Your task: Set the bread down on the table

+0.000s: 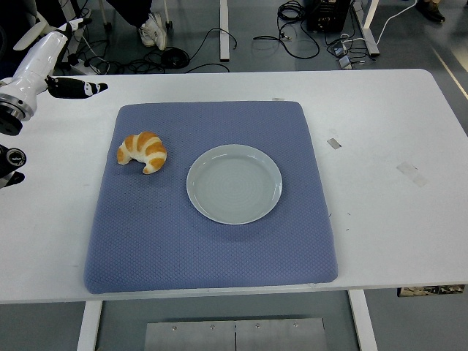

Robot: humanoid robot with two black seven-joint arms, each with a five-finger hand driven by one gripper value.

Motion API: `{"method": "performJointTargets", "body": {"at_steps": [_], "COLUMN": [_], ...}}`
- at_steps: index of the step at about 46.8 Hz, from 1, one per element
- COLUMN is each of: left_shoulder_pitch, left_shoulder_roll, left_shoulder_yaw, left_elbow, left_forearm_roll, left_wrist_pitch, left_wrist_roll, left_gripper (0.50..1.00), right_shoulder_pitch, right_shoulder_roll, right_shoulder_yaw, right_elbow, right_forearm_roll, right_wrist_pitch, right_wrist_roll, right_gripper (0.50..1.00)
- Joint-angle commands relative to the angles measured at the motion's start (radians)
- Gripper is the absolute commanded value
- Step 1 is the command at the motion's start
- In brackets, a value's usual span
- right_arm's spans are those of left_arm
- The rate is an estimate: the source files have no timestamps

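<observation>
Table, one: white, smooth, rounded corners; broad bare margin right of the mat, narrower strips left and along the near edge.
Mat, one: blue-grey, woven dimpled texture, near-square with soft corners; near half open and unoccupied.
Plate, one: pale grey, round, glossy, faint concentric rings; centred on mat, nothing on it.
Bread, one: croissant, golden-brown with paler bands, curved; lying on mat's far-left part, just left of plate, apart from it, close beside the mat's left edge.
Left hand, one: white shell, black fingertips, fingers loosely spread, holding nothing (raised at upper-left corner, well clear of bread).
Tape scraps, several: small, pale, on bare tabletop at right.
</observation>
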Motion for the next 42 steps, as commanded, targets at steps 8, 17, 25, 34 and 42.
{"method": "performJointTargets", "body": {"at_steps": [8, 17, 25, 34, 42], "left_shoulder_pitch": [0.008, 0.002, 0.002, 0.008, 0.008], "left_shoulder_roll": [0.000, 0.002, 0.002, 0.023, 0.032], "left_shoulder_yaw": [-0.043, -0.043, -0.079, -0.135, -0.147], "left_elbow": [0.046, 0.074, 0.092, 0.092, 0.117], "left_forearm_roll": [-0.170, -0.308, -0.340, -0.400, -0.426], "left_wrist_pitch": [-0.005, -0.006, -0.015, -0.051, -0.068], "left_wrist_roll": [-0.030, -0.033, -0.033, -0.032, -0.032], "left_gripper": [0.946, 0.946, 0.946, 0.946, 0.946], "right_shoulder_pitch": [0.000, 0.000, 0.000, 0.001, 0.005], "right_shoulder_roll": [0.000, 0.000, 0.000, 0.000, 0.000], "right_shoulder_yaw": [0.000, 0.000, 0.000, 0.000, 0.000], "right_elbow": [0.000, 0.000, 0.000, 0.011, 0.002], "right_forearm_roll": [0.000, 0.000, 0.000, 0.000, 0.000], "right_wrist_pitch": [0.000, 0.000, 0.000, 0.002, 0.002], "right_wrist_roll": [0.000, 0.000, 0.000, 0.000, 0.000], "right_gripper": [1.000, 1.000, 1.000, 1.000, 1.000]}}
